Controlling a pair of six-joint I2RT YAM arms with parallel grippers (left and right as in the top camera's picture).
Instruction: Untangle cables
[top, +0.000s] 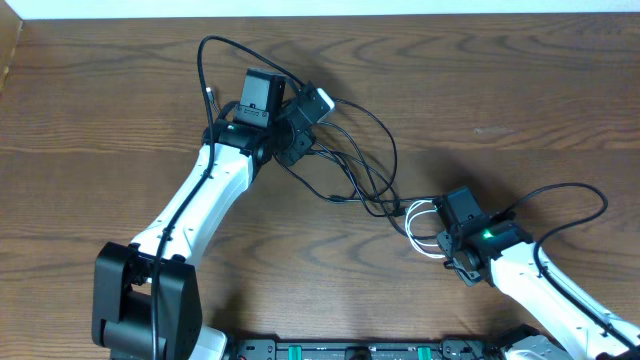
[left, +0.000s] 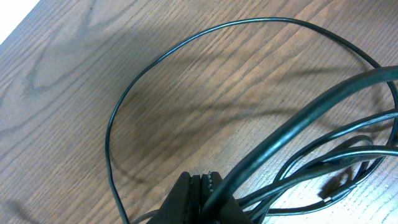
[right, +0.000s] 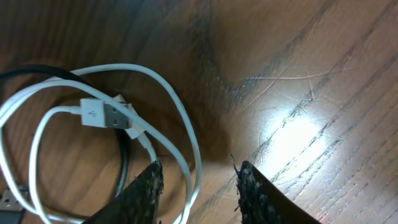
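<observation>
Evidently limp and light, black cables (left: 107, 146) sit pinched in the closed left gripper (left: 199, 183); the open, empty right gripper (right: 198, 167) straddles the white USB cable (right: 93, 113), graspable mid-loop.

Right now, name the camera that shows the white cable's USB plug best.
Right wrist: the USB plug is close up, logo visible. Overhead shows only the white cable as small loops; left wrist shows just black cables.

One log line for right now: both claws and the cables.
left claw: shut on black cables | right claw: open, white cable between fingers | cables: tangled
</observation>
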